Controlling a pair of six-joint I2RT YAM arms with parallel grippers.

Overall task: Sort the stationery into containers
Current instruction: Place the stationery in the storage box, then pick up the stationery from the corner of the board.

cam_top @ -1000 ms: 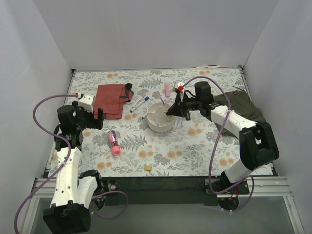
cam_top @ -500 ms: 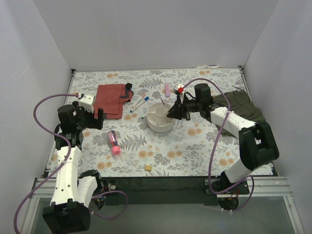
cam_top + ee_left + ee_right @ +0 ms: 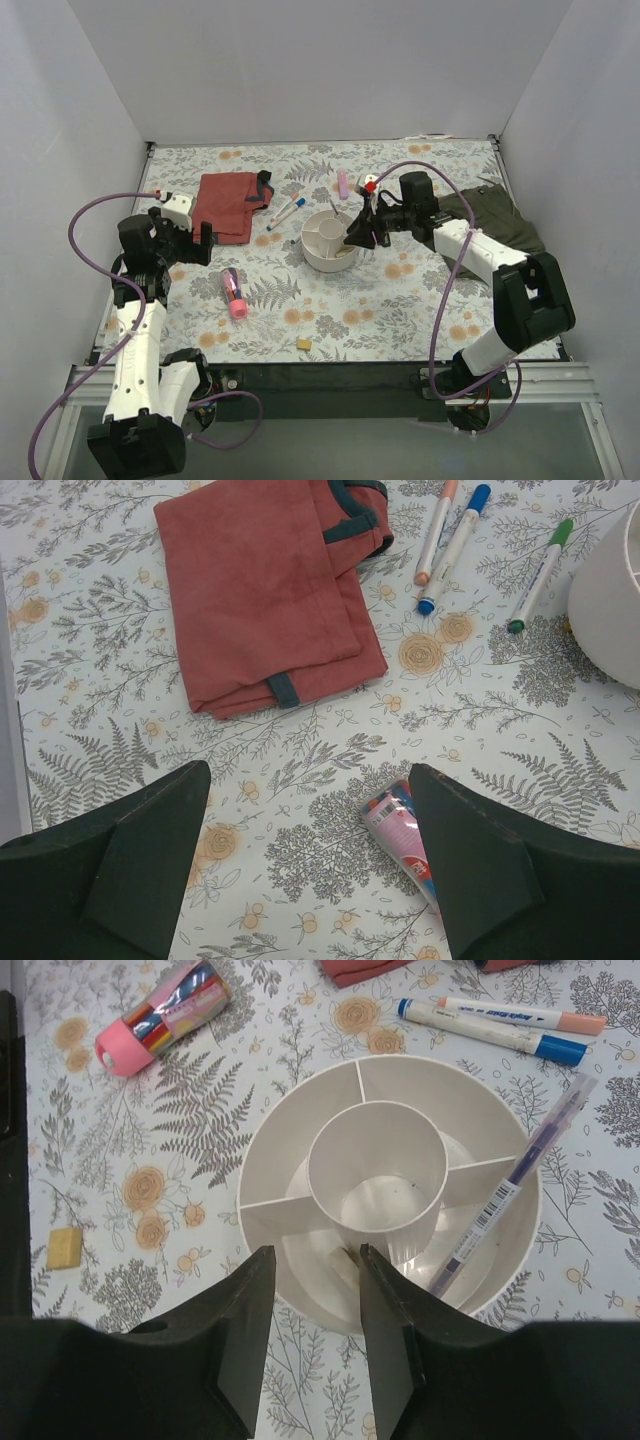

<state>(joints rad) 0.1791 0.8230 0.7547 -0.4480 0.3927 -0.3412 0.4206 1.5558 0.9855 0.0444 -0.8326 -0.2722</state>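
Hovering over the near rim of the round white plastic organiser, the right hand has its two flat black fingers apart w/ nothing btwn them. The organiser's smooth inner wall and some of the table show thru the gap. The organiser stands mid-way across the floral-print table. It has a cylindrical ctr cup, and thin dividers cut the ring around it into compartments. One slim pen w/ a clear purplish barrel and a barcode label leans in the compartment on the right of the wrist view, its top end poking out past the rim.

Just beyond the organiser a blue-capped pen and a peach-capped pen lie flat, side by side. A green-capped pen lies near them, and a pink marker lies farther back. A clear tube of coloured pencils w/ a rounded pink cap lies on its side, apart from the organiser. A small yellow block eraser sits nearer the table's front edge.

The left hand is spread wide, its dark wedge-shaped fingers empty above the table. One end of the pencil tube is partly hidden behind the finger on the right of that view. Ahead of it lies the folded rust-red cloth, matte and soft, w/ dark green trim. The olive cloth lies rumpled beneath the right arm.
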